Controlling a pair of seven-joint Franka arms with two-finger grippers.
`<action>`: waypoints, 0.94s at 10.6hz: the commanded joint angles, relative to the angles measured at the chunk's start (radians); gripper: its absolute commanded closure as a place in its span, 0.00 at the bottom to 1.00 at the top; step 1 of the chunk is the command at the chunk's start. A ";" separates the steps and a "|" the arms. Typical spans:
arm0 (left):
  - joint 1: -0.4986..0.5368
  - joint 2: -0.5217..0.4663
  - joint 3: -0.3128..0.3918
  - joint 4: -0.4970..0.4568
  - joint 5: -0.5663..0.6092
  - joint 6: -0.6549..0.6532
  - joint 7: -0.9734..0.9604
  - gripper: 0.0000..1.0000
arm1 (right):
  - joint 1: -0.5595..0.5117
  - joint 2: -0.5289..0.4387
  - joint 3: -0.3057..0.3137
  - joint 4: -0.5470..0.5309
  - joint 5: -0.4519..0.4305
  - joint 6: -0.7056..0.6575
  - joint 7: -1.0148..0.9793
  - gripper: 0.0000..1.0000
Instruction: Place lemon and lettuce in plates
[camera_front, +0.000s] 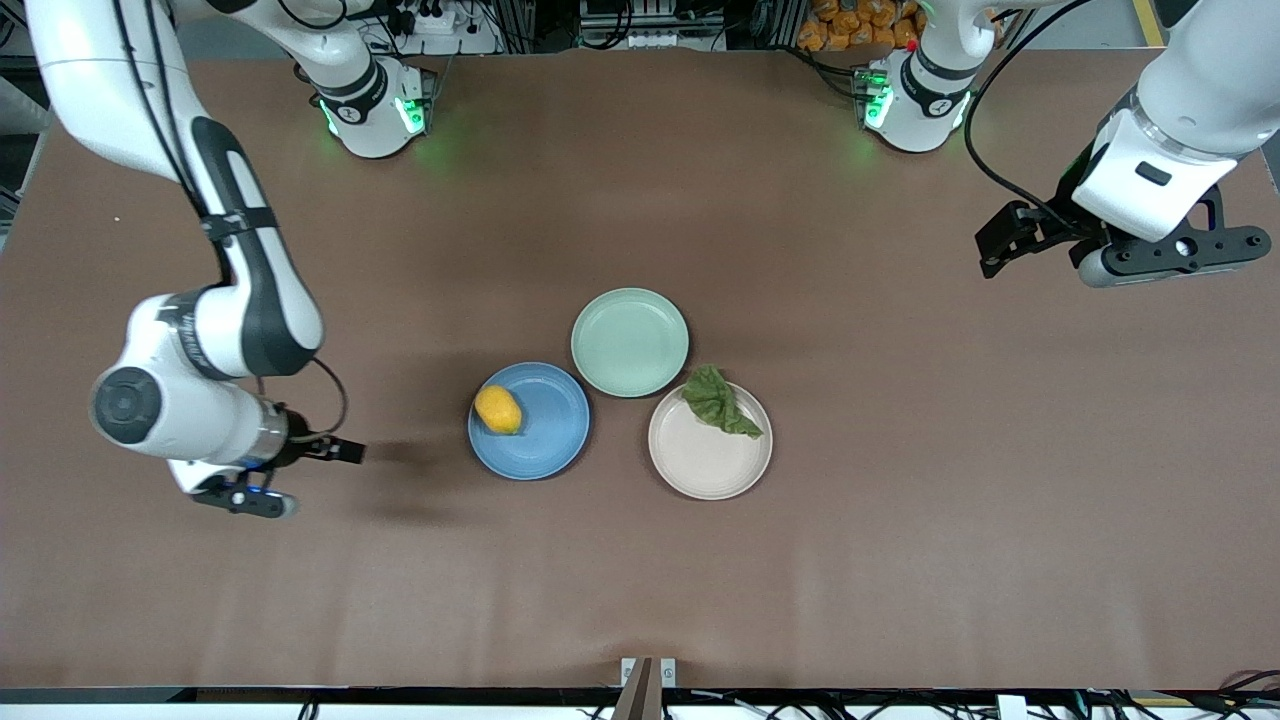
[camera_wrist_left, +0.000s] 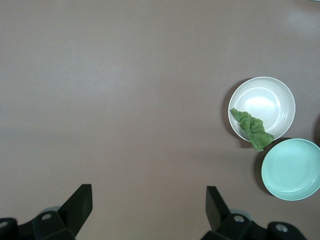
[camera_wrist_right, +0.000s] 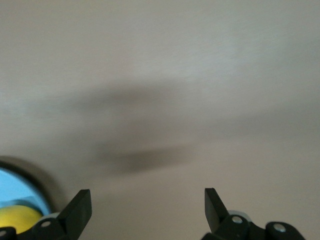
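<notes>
The yellow lemon (camera_front: 497, 409) lies in the blue plate (camera_front: 552, 432), at its edge toward the right arm's end. The dark green lettuce (camera_front: 720, 400) lies in the beige-white plate (camera_front: 705, 466), over the rim nearest the mint plate. My right gripper (camera_front: 338, 450) is open and empty, low over bare table beside the blue plate. Its wrist view shows the plate's edge (camera_wrist_right: 20, 190) and the lemon (camera_wrist_right: 17, 218). My left gripper (camera_front: 1000, 245) is open and empty, high over the table's left-arm end. Its wrist view shows the lettuce (camera_wrist_left: 252, 129) in the beige-white plate (camera_wrist_left: 267, 97).
A pale mint-green plate (camera_front: 630, 342) stands empty, close to both other plates and farther from the front camera; it also shows in the left wrist view (camera_wrist_left: 291, 169). The brown table (camera_front: 900, 560) spreads around the three plates.
</notes>
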 joint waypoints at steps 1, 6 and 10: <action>0.038 -0.024 -0.002 -0.017 0.001 -0.009 0.036 0.00 | -0.036 -0.128 0.019 -0.172 -0.032 0.035 -0.022 0.00; 0.038 -0.036 0.001 -0.036 0.005 -0.001 0.058 0.00 | -0.024 -0.340 0.022 -0.468 -0.032 0.153 -0.022 0.00; 0.032 -0.032 0.015 -0.024 0.004 -0.001 0.056 0.00 | -0.027 -0.434 0.023 -0.384 -0.032 -0.027 -0.024 0.00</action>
